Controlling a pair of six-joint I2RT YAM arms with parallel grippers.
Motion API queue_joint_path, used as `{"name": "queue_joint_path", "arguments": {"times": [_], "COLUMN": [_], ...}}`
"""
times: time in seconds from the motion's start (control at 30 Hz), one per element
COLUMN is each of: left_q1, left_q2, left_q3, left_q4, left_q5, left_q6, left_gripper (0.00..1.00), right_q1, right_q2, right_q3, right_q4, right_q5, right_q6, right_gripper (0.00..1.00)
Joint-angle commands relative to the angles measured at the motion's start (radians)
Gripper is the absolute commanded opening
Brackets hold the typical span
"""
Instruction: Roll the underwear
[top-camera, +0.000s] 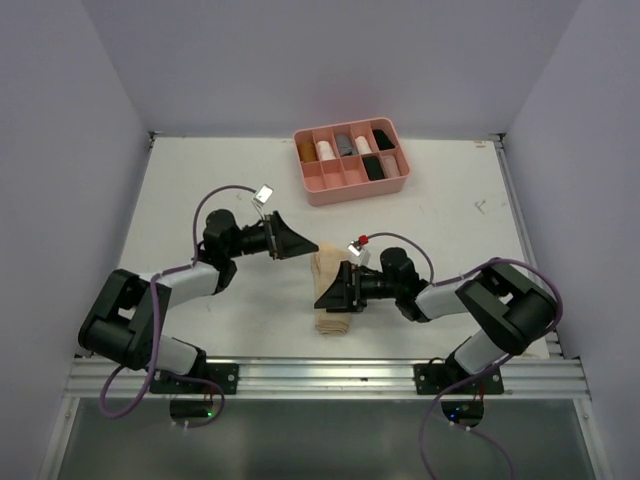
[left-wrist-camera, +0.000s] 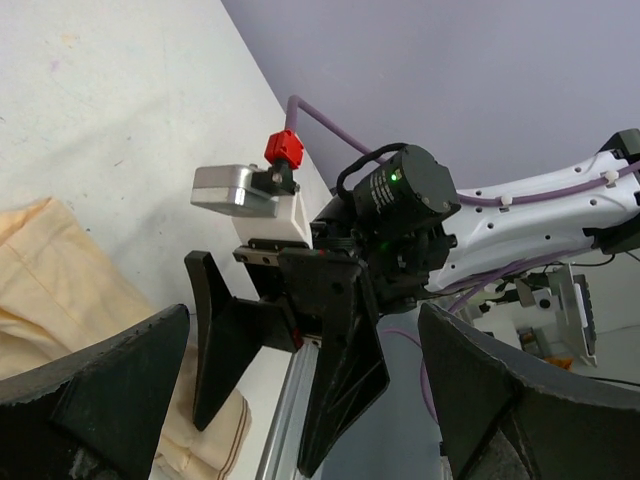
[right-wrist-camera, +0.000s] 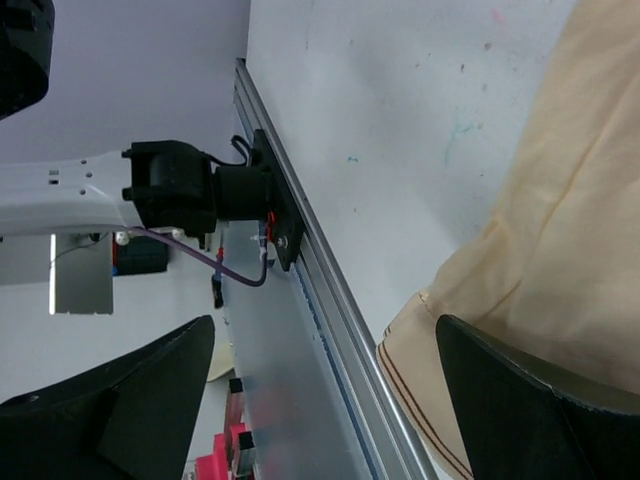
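Pale tan underwear (top-camera: 332, 322) lying flat, near centre. Left gripper (top-camera: 300, 245) and right gripper (top-camera: 330, 292) standing spread wide, gripping nothing, hovering at cloth, likely readying roll. Tray (top-camera: 352, 192) waiting at the far side.

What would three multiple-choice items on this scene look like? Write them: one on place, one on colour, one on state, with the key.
1. The tray sits at: A the near edge; B the far side; C the left edge.
2. The loose cloth is: A black; B blue; C pale tan.
3. The left end effector and right end effector are: A both open; B both shut; C one shut on the cloth.
Key: 1 B, it lies at the far end in the top view; 2 C, it shows tan in all three views; 3 A, both gape wide with nothing held.
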Motion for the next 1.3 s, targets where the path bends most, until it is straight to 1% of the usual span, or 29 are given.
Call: {"name": "queue_joint_path", "arguments": {"times": [0.0, 0.07, 0.1, 0.2, 0.23, 0.27, 0.37, 0.53, 0.57, 0.67, 0.8, 0.9, 1.07, 1.13, 1.27], "left_q1": [-0.025, -0.052, -0.063, -0.097, -0.104, -0.117, -0.134, -0.157, -0.160, -0.181, -0.203, -0.218, -0.220, -0.212, -0.174], "left_q2": [0.013, 0.016, 0.023, 0.043, 0.051, 0.062, 0.100, 0.142, 0.146, 0.184, 0.230, 0.258, 0.277, 0.277, 0.300], "left_q3": [-0.005, 0.007, 0.017, 0.004, -0.002, -0.012, -0.045, -0.099, -0.110, -0.108, -0.070, -0.047, -0.048, -0.044, -0.038], "left_q4": [0.060, 0.004, -0.080, -0.090, -0.093, -0.063, -0.011, 0.075, 0.122, 0.186, 0.213, 0.189, 0.065, 0.007, -0.060], "left_q5": [-0.018, -0.053, -0.062, -0.098, -0.105, -0.113, -0.111, -0.137, -0.142, -0.144, -0.156, -0.191, -0.300, -0.338, -0.371], "left_q6": [-0.012, 0.003, 0.019, 0.014, -0.008, -0.028, -0.096, -0.176, -0.188, -0.222, -0.251, -0.247, -0.188, -0.148, -0.096], "left_gripper": [1.00, 1.00, 1.00, 1.00, 1.00, 1.00, 1.00, 0.99, 0.98, 0.98, 0.98, 1.00, 1.00, 0.99, 0.97], "right_q1": [0.047, 0.056, 0.056, 0.058, 0.056, 0.058, 0.058, 0.058, 0.056, 0.056, 0.058, 0.059, 0.058, 0.059, 0.059], "right_q2": [0.013, 0.028, 0.030, 0.031, 0.039, 0.068, 0.131, 0.180, 0.182, 0.193, 0.186, 0.165, 0.117, 0.107, 0.099], "right_q3": [0.031, 0.018, 0.008, -0.004, -0.006, -0.009, -0.032, -0.074, -0.075, -0.076, -0.068, -0.068, -0.065, -0.068, -0.075], "right_q4": [0.020, 0.013, 0.026, -0.021, -0.030, -0.023, 0.080, 0.249, 0.259, 0.263, 0.241, 0.212, 0.143, 0.138, 0.120], "right_q5": [0.047, 0.070, 0.081, 0.120, 0.126, 0.120, 0.109, 0.113, 0.117, 0.120, 0.132, 0.140, 0.144, 0.140, 0.127], "right_q6": [-0.039, -0.053, -0.054, -0.110, -0.125, -0.143, -0.128, -0.078, -0.070, -0.071, -0.076, -0.091, -0.120, -0.124, -0.128], "right_gripper": [0.96, 0.96, 0.96, 0.96, 0.96, 0.96, 0.96, 0.95, 0.95, 0.95, 0.95, 0.95, 0.95, 0.95, 0.95]}}
